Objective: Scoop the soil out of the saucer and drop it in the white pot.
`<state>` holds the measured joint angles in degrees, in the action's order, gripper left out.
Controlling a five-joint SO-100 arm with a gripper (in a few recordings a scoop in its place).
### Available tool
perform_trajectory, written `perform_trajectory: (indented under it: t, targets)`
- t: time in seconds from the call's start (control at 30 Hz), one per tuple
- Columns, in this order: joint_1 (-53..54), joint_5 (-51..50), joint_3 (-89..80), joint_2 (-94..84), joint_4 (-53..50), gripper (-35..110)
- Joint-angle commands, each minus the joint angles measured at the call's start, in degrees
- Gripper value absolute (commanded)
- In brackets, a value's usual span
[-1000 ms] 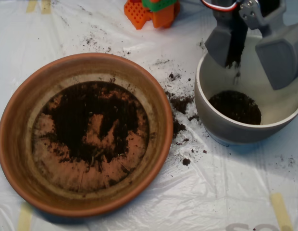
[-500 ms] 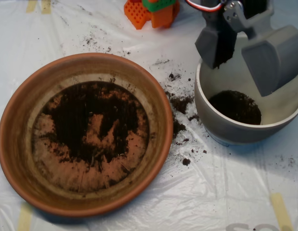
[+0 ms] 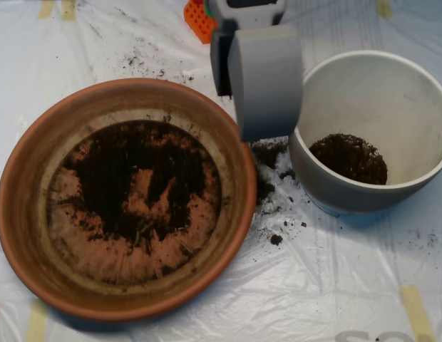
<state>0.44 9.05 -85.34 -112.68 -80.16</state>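
The terracotta saucer (image 3: 21, 214) lies at the left with dark soil (image 3: 128, 178) spread thinly over its floor, bare orange patches showing through. At the right stands the white pot (image 3: 314, 178), a small mound of soil (image 3: 348, 158) on its bottom. My grey scoop (image 3: 242, 114) hangs above the gap between the two, over the saucer's right rim and just left of the pot's rim. One broad pale shell faces up, with a narrow dark shell against its left side. I see no soil on it.
Spilled crumbs (image 3: 267, 153) lie on the white plastic sheet between saucer and pot, with more scattered at the upper left. An orange block (image 3: 196, 18) sits at the top edge behind the scoop. Tape strips (image 3: 418, 313) mark the sheet.
The scoop has left its place over the pot, where it hung open, and swung left to the gap beside the saucer. The soil in pot and saucer looks the same.
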Motion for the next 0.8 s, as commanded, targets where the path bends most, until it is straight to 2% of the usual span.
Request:
perform_trajectory:
  t: [0.0, 0.33, 0.77]
  targets:
    - [5.9, 2.2, -8.7, -7.6, 5.1, 42]
    - [20.4, 1.3, -29.0, -7.8, 17.2, 43]
    - [32.5, 3.7, -29.3, 15.7, 25.4, 45]
